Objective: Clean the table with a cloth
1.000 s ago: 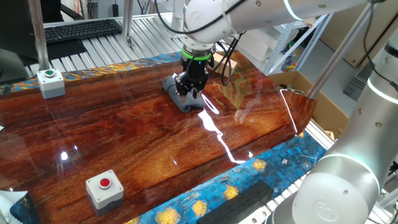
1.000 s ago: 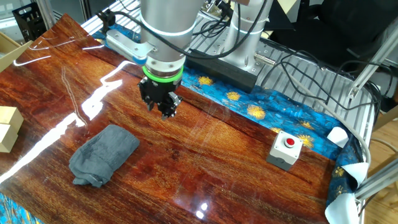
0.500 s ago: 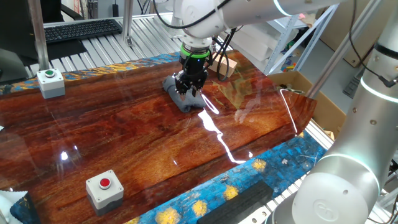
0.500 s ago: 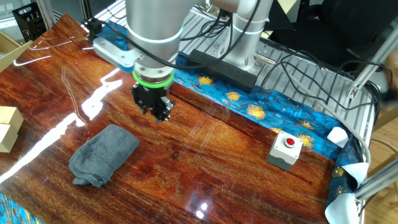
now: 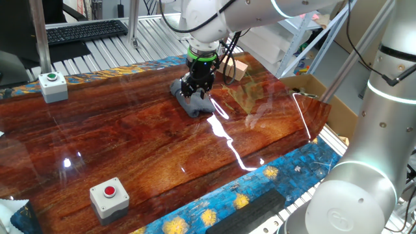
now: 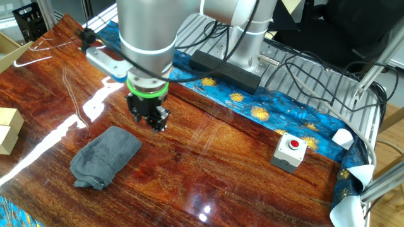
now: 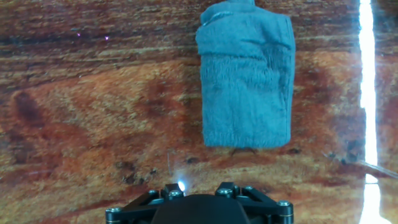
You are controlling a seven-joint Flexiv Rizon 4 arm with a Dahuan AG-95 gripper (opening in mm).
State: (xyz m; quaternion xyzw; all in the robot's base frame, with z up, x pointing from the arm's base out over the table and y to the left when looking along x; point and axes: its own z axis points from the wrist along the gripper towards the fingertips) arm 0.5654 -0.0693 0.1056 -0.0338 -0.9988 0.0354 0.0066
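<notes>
One fixed view: The tool (image 5: 195,88) hangs over the far part of the counter (image 5: 149,143), pointing down. The cloth (image 5: 192,104) lies flat on the counter behind it. From this angle it cannot be told whether the fingers touch the fabric. A grey box with a red button (image 5: 109,196) sits near the front edge; a grey box with a green button (image 5: 53,85) sits at the far left corner.

The other fixed view: The tool (image 6: 149,118) is above bare wood, just beside the cloth (image 6: 104,156) and clear of it. The fingers stand about half open with nothing between them. The cloth is folded into a rough oblong. Two wooden blocks (image 6: 9,129) rest at the left edge.

Hand view: The cloth (image 7: 247,78) lies ahead of the tool. The tool's fingers show at the bottom edge, apart.
</notes>
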